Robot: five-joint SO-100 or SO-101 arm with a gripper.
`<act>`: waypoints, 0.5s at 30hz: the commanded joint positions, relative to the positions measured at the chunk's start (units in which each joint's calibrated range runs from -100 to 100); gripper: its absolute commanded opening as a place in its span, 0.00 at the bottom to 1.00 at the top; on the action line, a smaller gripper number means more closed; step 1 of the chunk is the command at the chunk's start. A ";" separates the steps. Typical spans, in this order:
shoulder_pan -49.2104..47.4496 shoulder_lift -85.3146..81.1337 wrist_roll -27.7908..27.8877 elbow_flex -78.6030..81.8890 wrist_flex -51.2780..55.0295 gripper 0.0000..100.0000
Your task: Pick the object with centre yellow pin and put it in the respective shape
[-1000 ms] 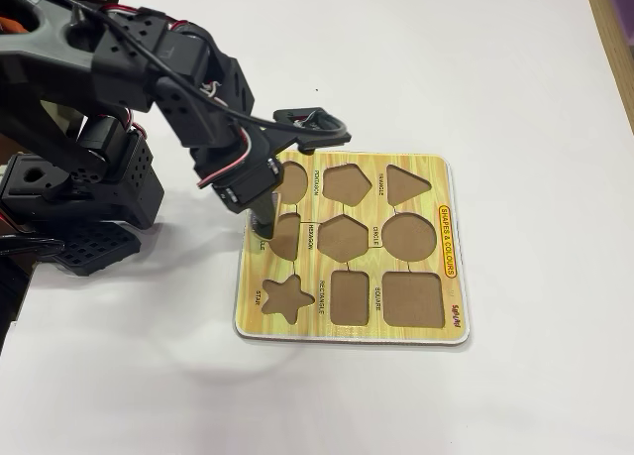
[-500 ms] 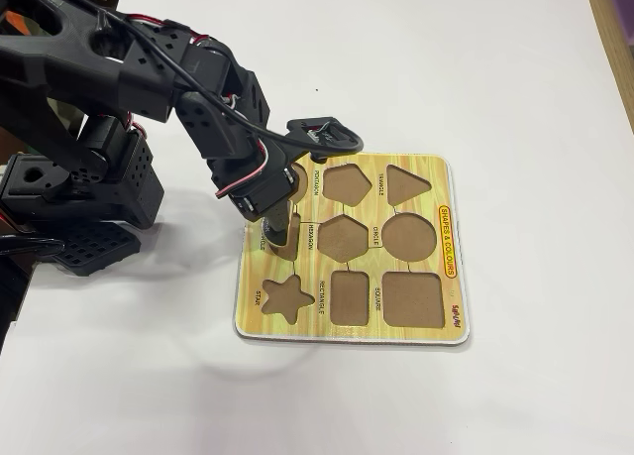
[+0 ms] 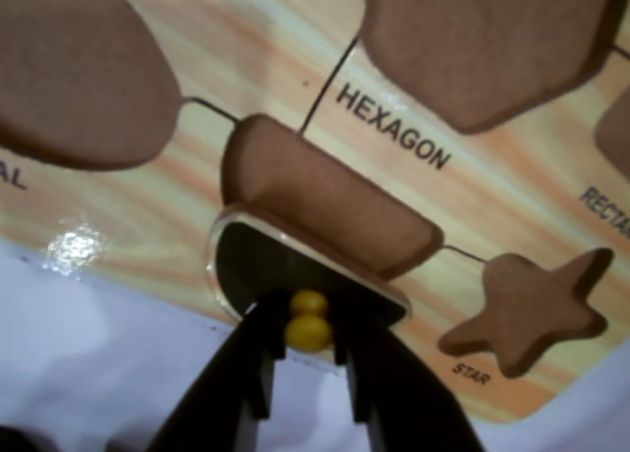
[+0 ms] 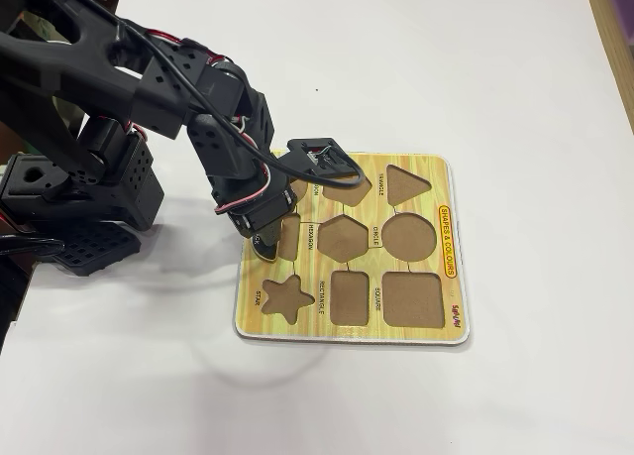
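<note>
Dark semicircle piece (image 3: 258, 265), yellow knob (image 3: 308, 331) pinched by the claw (image 3: 307, 346), sits at the near lip of the semicircle cutout (image 3: 325, 201), overlapping it, not seated | cutout lies beside the HEXAGON label on the shape board (image 4: 451, 306) | board rests on white tabletop (image 4: 495, 88).

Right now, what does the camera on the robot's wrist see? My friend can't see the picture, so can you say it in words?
The robot's hand pinches the yellow knob of a dark half-circle piece, held at the edge of the half-circle hole and not yet dropped in. The yellow wooden board also shows a hexagon hole, labelled HEXAGON, and a star hole.
</note>
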 commanded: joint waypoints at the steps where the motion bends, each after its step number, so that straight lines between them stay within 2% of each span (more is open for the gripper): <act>1: 0.00 0.27 0.00 -2.97 -0.52 0.01; 15: 0.48 4.87 0.31 -6.83 -3.20 0.01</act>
